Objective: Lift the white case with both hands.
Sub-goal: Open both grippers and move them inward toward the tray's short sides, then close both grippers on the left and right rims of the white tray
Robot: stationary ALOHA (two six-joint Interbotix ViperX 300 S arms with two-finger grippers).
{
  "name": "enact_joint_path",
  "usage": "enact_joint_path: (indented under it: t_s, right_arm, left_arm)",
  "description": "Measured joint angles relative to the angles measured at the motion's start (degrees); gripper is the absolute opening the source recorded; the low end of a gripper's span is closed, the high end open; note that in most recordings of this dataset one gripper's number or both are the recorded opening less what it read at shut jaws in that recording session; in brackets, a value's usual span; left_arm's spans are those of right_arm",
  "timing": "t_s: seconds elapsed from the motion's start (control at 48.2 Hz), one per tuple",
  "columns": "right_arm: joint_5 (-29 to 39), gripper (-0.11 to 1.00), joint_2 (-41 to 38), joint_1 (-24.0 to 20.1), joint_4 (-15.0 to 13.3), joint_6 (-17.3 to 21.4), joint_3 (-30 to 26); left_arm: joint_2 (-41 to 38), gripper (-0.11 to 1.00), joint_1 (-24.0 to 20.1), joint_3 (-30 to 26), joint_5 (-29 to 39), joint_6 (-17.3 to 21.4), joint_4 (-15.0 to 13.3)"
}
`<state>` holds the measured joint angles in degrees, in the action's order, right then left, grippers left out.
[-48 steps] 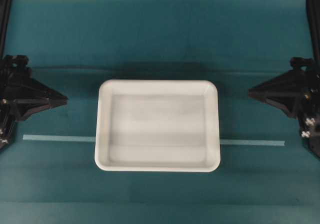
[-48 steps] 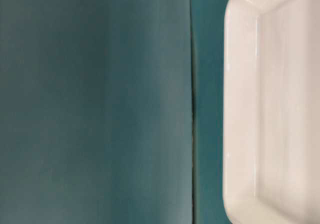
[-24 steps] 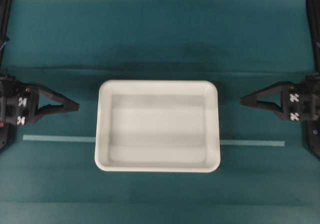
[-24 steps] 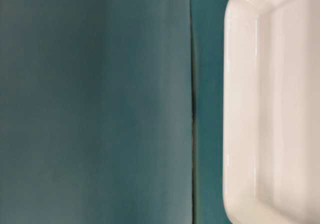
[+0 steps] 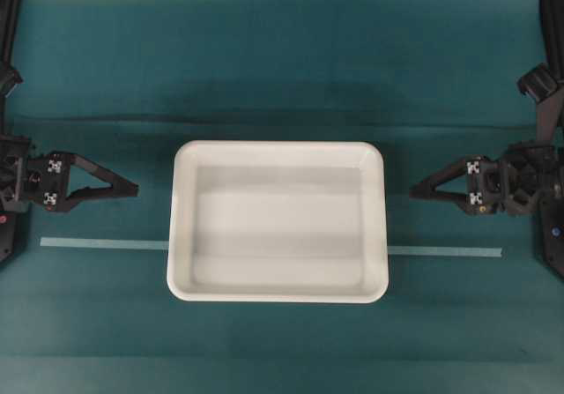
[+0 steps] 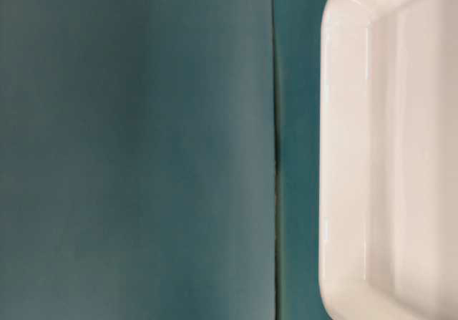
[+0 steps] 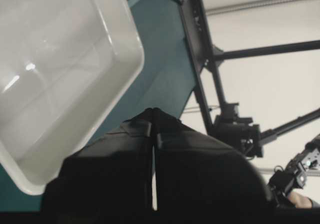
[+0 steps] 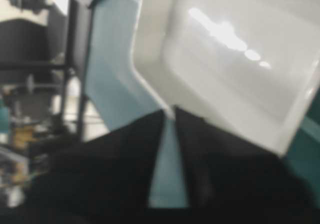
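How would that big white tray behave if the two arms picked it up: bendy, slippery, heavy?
The white case looks like thin moulded plastic and holds nothing, so it is probably light. Its glossy, glinting surface suggests a slippery grip. Being wide and shallow, it may flex or tip if one side rises first.

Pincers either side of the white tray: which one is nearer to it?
The right pincer. Its tip sits just off the white tray's side rim, while the left pincer leaves a wider strip of green cloth.
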<state>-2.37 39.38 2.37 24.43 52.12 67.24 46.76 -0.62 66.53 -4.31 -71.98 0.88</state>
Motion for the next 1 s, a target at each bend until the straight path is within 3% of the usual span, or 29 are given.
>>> enact_joint_path:
  t_s: [0.104, 0.208, 0.27, 0.374, 0.643, 0.996]
  right_arm:
    - [-0.09, 0.65, -0.09, 0.44, 0.00, -0.18, 0.09]
    - [-0.26, 0.87, -0.09, 0.44, 0.00, -0.18, 0.18]
    - [-0.26, 0.94, -0.18, 0.44, 0.00, -0.18, 0.44]
    - [-0.35, 0.93, -0.53, 0.44, 0.00, -0.18, 1.41]
    - [-4.04, 0.94, -3.69, -1.93, 2.37, 2.64, 5.19]
    - [-17.05, 0.94, -13.01, -3.52, 2.64, 6.15, 8.44]
  left_arm:
    - [0.00, 0.26, -0.09, 0.09, 0.26, -0.09, 0.00]
    - [-0.09, 0.58, 0.00, 0.09, 1.58, -0.09, 0.00]
    - [-0.53, 0.76, 0.00, 0.09, 3.16, -0.35, 0.00]
    - [-1.41, 0.97, -0.09, 0.09, 5.36, -0.62, 0.00]
    - [-5.45, 0.96, -0.26, 2.02, 3.34, -0.79, 0.00]
    - [-18.37, 0.96, -0.35, 7.47, -13.01, -0.79, 0.00]
